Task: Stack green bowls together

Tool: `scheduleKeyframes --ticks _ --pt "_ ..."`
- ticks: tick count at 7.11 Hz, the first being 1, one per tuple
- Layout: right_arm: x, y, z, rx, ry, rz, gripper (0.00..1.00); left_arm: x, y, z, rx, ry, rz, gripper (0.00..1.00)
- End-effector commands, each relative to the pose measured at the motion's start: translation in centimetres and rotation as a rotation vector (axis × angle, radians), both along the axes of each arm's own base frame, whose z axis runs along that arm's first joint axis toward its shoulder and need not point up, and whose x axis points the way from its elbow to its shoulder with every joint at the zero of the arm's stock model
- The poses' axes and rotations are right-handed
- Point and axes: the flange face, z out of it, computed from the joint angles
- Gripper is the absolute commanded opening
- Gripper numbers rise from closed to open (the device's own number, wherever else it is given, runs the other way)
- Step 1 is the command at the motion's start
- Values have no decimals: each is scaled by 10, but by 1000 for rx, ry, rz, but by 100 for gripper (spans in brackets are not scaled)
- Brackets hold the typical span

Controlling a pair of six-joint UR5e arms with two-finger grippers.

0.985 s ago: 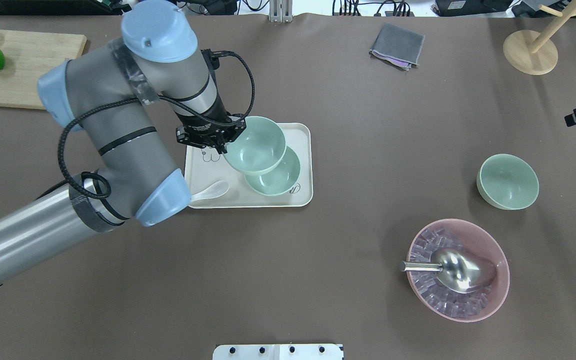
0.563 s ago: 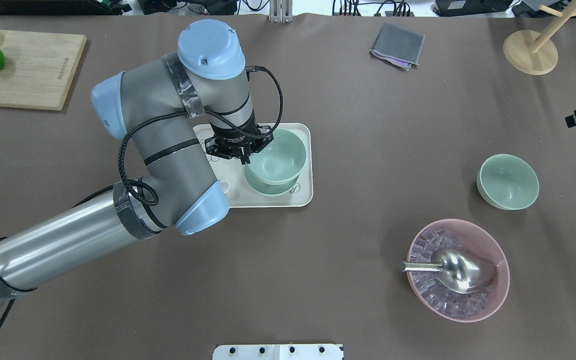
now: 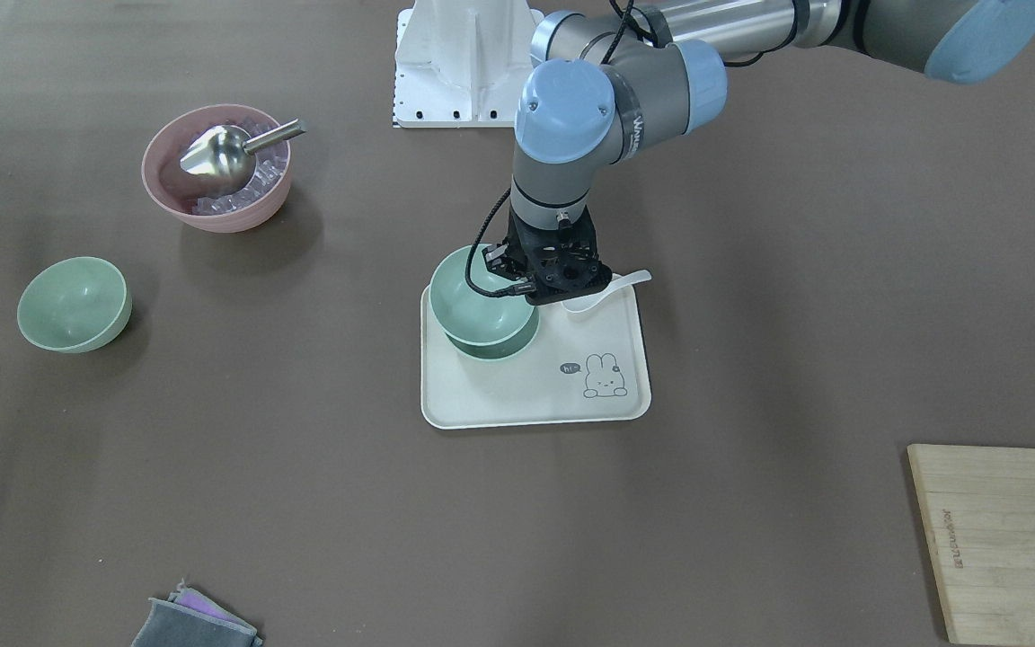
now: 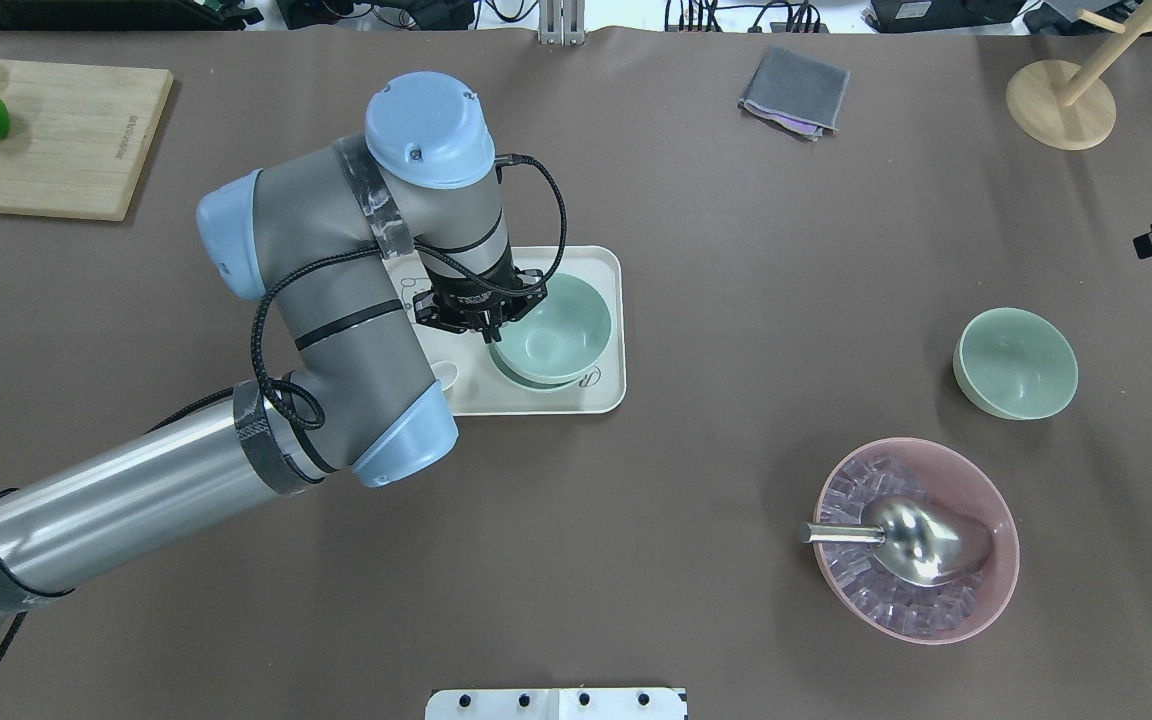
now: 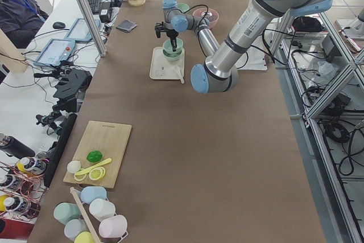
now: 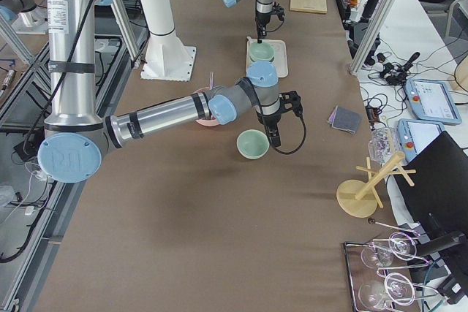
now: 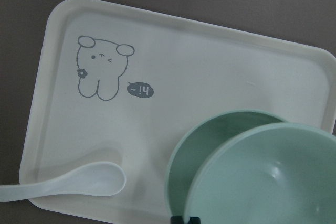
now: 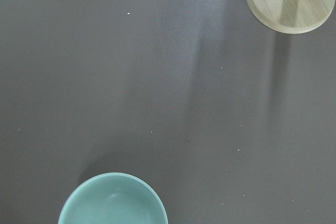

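My left gripper (image 4: 484, 326) is shut on the rim of a pale green bowl (image 4: 551, 330). It holds that bowl low over, and slightly offset in, a second green bowl (image 4: 526, 378) on the cream tray (image 4: 598, 262). I cannot tell whether the two touch. The left wrist view shows the held bowl (image 7: 262, 182) overlapping the lower bowl (image 7: 186, 163). A third green bowl (image 4: 1016, 362) stands alone at the right. My right gripper (image 6: 274, 138) shows in the exterior right view and at the edge of the top and left views, near that bowl (image 6: 251, 144), and I cannot tell if it is open or shut.
A white spoon (image 3: 603, 289) lies on the tray beside my left gripper. A pink bowl (image 4: 998, 500) with ice cubes and a metal scoop stands front right. A cutting board (image 4: 56, 140) lies back left, with a grey cloth (image 4: 794, 92) and a wooden stand (image 4: 1061, 105) at the back.
My left arm has swung right and lowered the held green bowl, from up beside the tray's other bowl to down over it. The third bowl has not moved.
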Motion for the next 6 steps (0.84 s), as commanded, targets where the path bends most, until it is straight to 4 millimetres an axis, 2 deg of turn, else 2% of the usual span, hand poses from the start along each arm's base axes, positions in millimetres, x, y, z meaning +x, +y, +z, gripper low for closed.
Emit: scheduleKeyframes --ticks 1,6 --pt "0 0 0 1 1 1 100 3 2 7 14 14 1 0" --pt "0 0 -1 0 0 2 100 12 -5 18 24 26 0 0"
